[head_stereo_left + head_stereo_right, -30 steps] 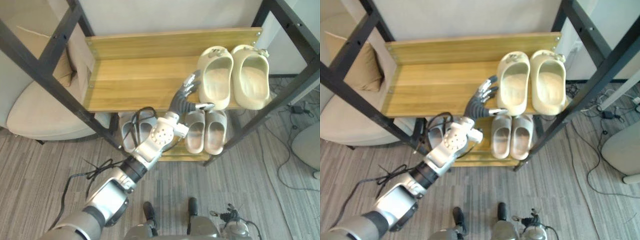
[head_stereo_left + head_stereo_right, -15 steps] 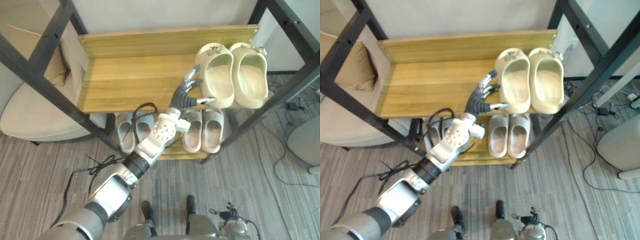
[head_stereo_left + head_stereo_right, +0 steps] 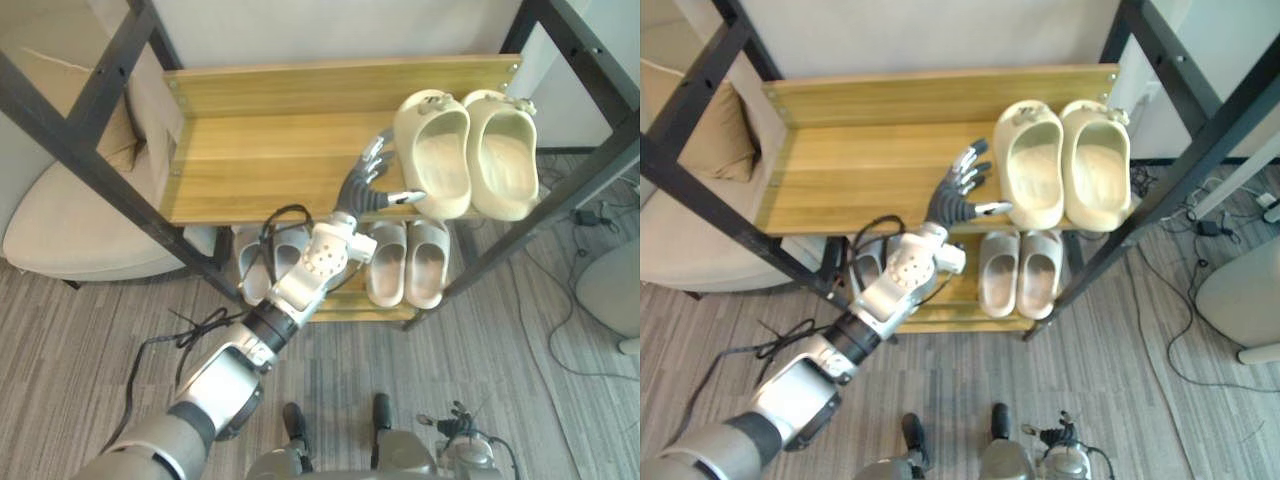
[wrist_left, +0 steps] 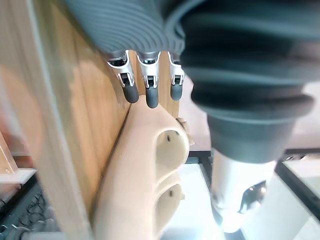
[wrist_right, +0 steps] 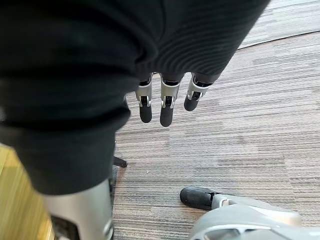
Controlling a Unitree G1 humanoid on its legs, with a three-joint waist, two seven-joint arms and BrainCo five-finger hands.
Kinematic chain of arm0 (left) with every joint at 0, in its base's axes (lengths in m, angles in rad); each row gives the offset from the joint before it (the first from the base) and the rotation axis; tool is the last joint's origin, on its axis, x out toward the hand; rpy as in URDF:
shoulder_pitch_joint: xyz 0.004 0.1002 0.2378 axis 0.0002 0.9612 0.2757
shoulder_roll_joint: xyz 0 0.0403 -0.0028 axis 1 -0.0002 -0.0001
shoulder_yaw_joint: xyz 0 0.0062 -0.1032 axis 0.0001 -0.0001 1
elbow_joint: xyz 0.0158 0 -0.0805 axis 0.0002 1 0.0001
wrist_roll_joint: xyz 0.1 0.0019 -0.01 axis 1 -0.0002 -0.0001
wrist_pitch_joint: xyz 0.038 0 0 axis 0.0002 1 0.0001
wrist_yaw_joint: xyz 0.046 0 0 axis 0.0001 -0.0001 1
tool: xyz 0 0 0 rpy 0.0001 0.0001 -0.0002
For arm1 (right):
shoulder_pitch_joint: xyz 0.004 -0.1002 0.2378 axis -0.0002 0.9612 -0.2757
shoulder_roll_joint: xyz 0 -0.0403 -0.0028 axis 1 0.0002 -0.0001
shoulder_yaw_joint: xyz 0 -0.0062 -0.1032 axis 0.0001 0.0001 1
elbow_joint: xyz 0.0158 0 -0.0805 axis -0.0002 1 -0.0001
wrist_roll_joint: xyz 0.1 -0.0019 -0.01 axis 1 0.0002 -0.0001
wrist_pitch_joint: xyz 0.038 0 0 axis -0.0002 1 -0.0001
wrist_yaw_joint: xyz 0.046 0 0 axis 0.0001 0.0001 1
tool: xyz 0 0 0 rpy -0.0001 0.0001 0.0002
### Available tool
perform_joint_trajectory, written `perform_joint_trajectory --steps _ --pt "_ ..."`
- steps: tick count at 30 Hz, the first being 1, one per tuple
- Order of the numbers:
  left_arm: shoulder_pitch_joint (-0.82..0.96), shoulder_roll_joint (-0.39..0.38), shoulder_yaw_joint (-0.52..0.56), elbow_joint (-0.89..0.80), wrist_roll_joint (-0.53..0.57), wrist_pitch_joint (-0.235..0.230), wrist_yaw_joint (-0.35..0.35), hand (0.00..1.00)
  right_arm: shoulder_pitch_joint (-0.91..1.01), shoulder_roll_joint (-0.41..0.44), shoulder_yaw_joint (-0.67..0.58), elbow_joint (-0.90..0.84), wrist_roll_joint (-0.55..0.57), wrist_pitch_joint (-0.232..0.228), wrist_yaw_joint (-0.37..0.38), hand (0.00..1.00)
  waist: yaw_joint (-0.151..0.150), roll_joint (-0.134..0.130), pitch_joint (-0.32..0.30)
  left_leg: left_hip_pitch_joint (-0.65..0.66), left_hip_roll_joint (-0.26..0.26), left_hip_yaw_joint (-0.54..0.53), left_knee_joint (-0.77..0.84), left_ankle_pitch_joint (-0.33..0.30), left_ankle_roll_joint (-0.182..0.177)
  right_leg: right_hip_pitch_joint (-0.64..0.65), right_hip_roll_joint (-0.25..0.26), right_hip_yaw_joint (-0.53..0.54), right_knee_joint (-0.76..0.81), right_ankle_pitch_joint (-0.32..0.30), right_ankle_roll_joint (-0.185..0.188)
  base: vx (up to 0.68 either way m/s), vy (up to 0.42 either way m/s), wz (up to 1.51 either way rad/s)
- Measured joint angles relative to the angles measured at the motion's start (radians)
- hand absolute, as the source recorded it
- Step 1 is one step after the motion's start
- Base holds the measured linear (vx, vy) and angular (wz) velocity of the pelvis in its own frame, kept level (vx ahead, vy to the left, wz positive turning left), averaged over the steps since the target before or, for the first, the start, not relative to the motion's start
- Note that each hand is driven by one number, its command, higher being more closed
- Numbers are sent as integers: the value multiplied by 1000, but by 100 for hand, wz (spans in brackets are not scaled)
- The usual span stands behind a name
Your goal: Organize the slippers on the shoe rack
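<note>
Right hand [image 5: 167, 103] hangs over the carpet [image 5: 235, 135], fingers relaxed and apart, holding nothing. Lower shelf: grey slippers [image 3: 252, 272] left, beige slippers [image 3: 389, 264] right. Left hand [image 3: 362, 192], fingers straight, sits just left of the cream slippers [image 3: 437, 158], which lie at the right of the top shelf [image 3: 270, 150].

A cream pair of slippers [image 3: 467, 150] sits upright, side by side, at the right end of the wooden shoe rack's [image 3: 270, 150] top shelf. A beige pair [image 3: 410, 262] and a grey pair [image 3: 252, 272] lie on the shelf below.
</note>
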Motion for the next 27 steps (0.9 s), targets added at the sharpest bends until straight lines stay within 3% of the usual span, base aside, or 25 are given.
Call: perform_joint_trajectory --steps 7,17,24,27 --pt "68 29 -47 -294 -86 -18 -63 0 10 -14 20 27 -2 4 5 0 32 2 -4 -6 -6 -40 0 6 2 12 -5 -33 5 -9 5 1 16 14" --pt "340 100 -122 -496 -161 -12 -173 0 14 -33 78 63 -29 4 15 0 62 5 -43 -20 -17 -74 0 8 4 11 -13 -69 31 -35 11 28 16 14" --pt "596 163 -126 -494 -158 19 -244 0 12 -50 123 61 -42 2 17 0 82 5 -64 -3 -16 -91 0 9 6 33 -11 -92 31 -44 7 -4 7 5" --pt "706 166 -109 -410 -130 32 -257 0 12 -51 136 61 -42 3 17 0 96 3 -76 -4 -14 -92 -1 9 6 33 -9 -92 31 -46 6 -9 0 1"
